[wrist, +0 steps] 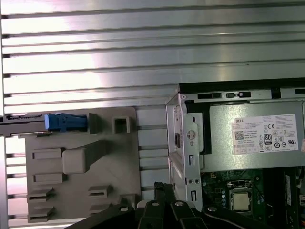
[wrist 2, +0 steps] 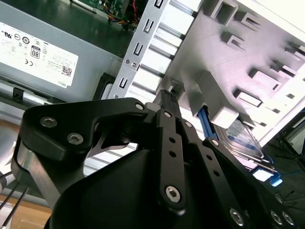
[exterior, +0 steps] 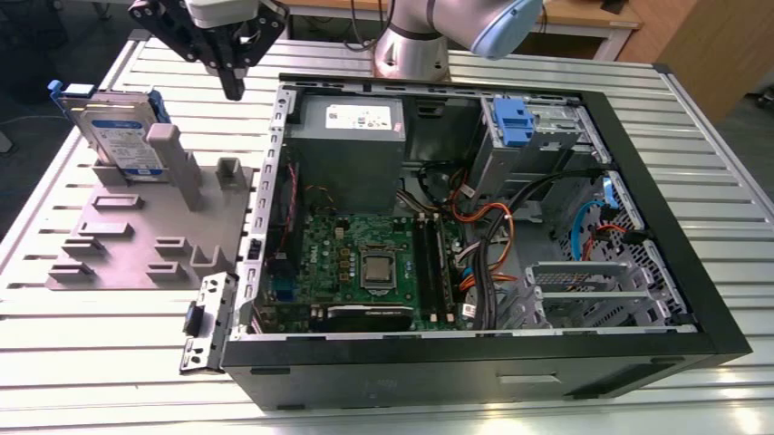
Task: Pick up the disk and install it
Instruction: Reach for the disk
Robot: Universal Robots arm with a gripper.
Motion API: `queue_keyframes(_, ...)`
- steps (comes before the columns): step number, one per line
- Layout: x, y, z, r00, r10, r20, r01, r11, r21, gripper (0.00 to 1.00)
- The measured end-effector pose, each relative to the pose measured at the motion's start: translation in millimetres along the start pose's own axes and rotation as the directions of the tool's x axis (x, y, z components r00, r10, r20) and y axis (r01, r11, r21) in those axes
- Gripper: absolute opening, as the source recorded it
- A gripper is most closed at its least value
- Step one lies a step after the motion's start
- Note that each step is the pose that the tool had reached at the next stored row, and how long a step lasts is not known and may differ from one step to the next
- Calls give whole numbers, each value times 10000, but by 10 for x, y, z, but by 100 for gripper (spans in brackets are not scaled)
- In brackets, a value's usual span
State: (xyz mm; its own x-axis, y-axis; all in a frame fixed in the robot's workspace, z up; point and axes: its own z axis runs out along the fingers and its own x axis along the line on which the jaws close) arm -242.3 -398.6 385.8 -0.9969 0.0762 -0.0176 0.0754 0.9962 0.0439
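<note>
The disk (exterior: 116, 125), silver with a white-and-blue label and a blue frame, stands on edge in a slot at the back of the grey holder (exterior: 127, 237) on the exterior view's left. It also appears in the second wrist view (wrist 2: 244, 137) and edge-on in the first wrist view (wrist: 62, 122). My black gripper (exterior: 231, 89) hangs above the gap between holder and computer case, to the right of the disk and apart from it. Its fingers look shut with nothing between them in both wrist views (wrist 2: 167, 93) (wrist: 160, 187).
The open black computer case (exterior: 662, 195) lies on the slatted metal table (exterior: 97, 344). Inside are a grey power supply with a white sticker (exterior: 351, 136), a motherboard (exterior: 369, 263), cables and a drive bay with a blue latch (exterior: 514, 122). Upright posts (exterior: 169, 163) rise from the holder.
</note>
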Motion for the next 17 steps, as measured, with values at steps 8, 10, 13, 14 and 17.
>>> queue_keyframes(8,22,-2,0,10000,0,0,0,10000,0,11)
queue_keyframes(10,29,-2,0,10000,0,1,0,10000,0,11)
queue_keyframes(13,34,-3,0,10000,0,0,0,10000,0,11)
queue_keyframes(14,35,-3,0,10000,0,0,0,10000,0,11)
queue_keyframes(17,35,-3,0,10000,0,0,0,10000,0,11)
